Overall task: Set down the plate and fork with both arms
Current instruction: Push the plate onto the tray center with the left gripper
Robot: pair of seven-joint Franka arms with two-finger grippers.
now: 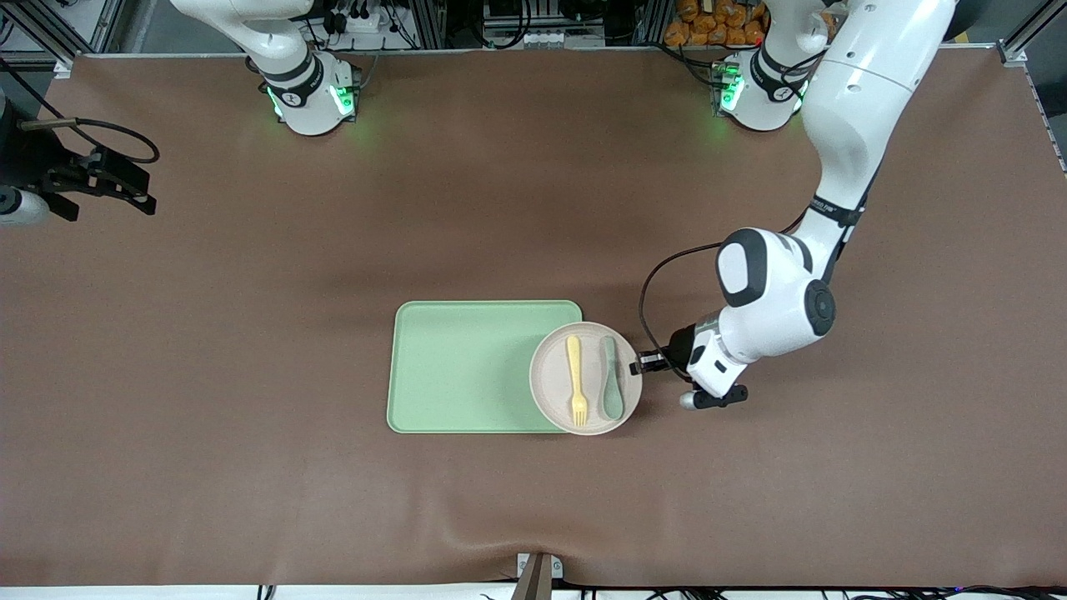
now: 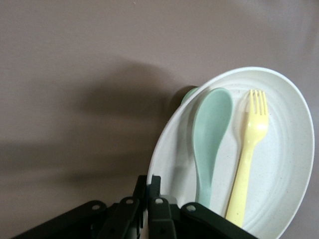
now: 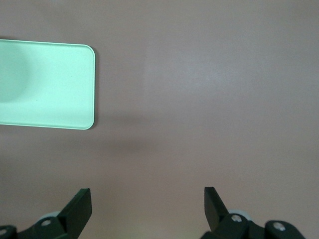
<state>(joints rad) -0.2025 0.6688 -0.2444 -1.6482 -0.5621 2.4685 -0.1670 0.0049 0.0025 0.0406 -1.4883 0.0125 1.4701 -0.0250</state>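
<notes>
The off-white plate point(image 1: 550, 382) sits partly over the light-green tray's point(image 1: 467, 367) end toward the left arm. The pale yellow fork point(image 1: 576, 367) and a grey-green spoon point(image 1: 611, 377) lie side by side on it. My left gripper point(image 1: 640, 365) is shut on the plate's rim at the side toward the left arm's end. In the left wrist view the jaws point(image 2: 150, 181) pinch the rim of the plate point(image 2: 284, 164), with the fork point(image 2: 249, 149) and spoon point(image 2: 212, 134) on it. My right gripper point(image 1: 143, 190) waits open at the right arm's end of the table, empty point(image 3: 148, 199).
The brown table mat point(image 1: 250, 350) surrounds the tray. A corner of the tray point(image 3: 45, 84) shows in the right wrist view. A small clamp point(image 1: 538, 575) sits at the table edge nearest the camera.
</notes>
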